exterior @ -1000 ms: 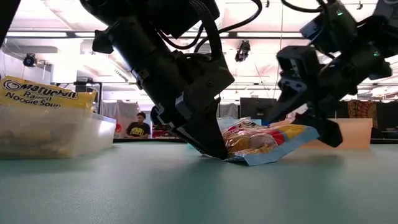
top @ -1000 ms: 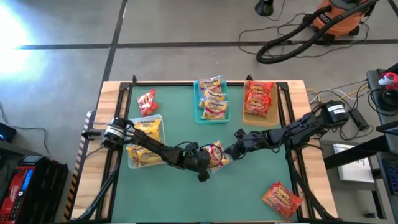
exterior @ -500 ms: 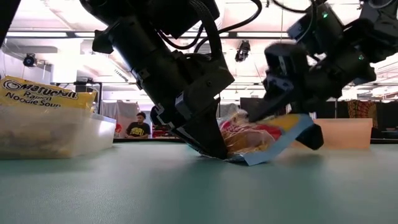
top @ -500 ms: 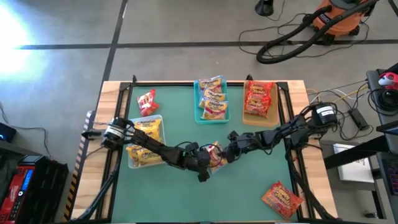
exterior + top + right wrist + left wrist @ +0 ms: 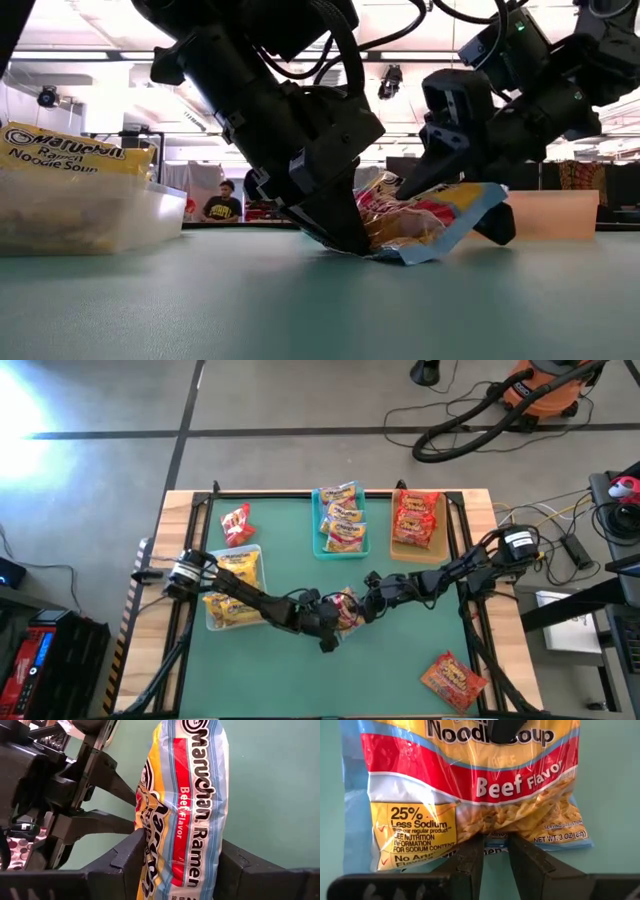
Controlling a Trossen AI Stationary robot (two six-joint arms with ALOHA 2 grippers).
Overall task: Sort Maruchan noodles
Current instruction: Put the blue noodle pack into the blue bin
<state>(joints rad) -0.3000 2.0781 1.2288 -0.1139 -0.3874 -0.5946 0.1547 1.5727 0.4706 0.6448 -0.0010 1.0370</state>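
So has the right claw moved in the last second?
Yes. In the high view the right claw has slid leftward, away from the tan tray, onto the beef packet.
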